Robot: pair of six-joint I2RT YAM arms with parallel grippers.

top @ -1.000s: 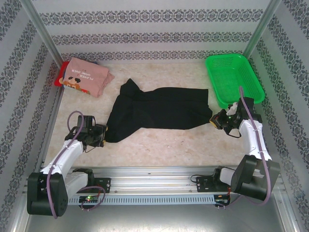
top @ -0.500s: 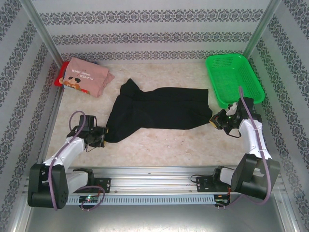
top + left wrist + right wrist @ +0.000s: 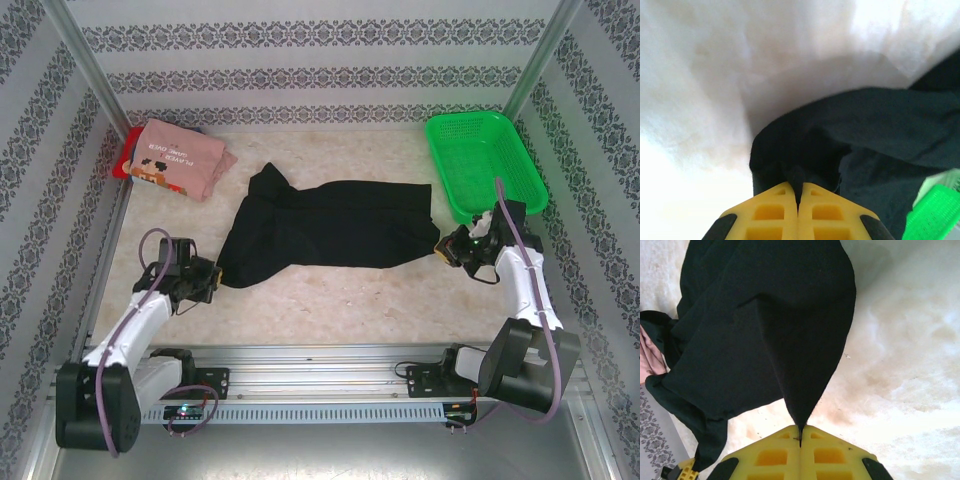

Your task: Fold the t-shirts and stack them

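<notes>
Left gripper [image 3: 208,279]: clamped on the near-left corner of the black shirt [image 3: 330,232]. In the left wrist view the yellow fingertips [image 3: 775,212] meet with a ridge of dark cloth pinched between them.
Right gripper [image 3: 441,249]: closed on the shirt's near-right corner. In the right wrist view the cloth narrows to a point that disappears into the seam between the two yellow fingers [image 3: 827,455].
Black shirt: stretched between the two grippers and lying rumpled on the table [image 3: 330,305]. It is broad in the middle and narrows towards each gripper, with one peak of cloth pointing away from both. The corner in the right gripper is raised off the table; whether the left one is cannot be told.
Pink shirt [image 3: 180,160]: folded with the print up, well beyond the left gripper in the far-left corner, apart from the black shirt.
Red shirt [image 3: 127,152]: under the pink one, with an edge showing on the side away from the grippers.
Basket [image 3: 470,205]: green mesh, just beyond the right gripper. It sits close to the black shirt's far-right corner, but whether they touch cannot be told.
Table: pale and marbled, bare on the near side of the shirt between the two grippers.
</notes>
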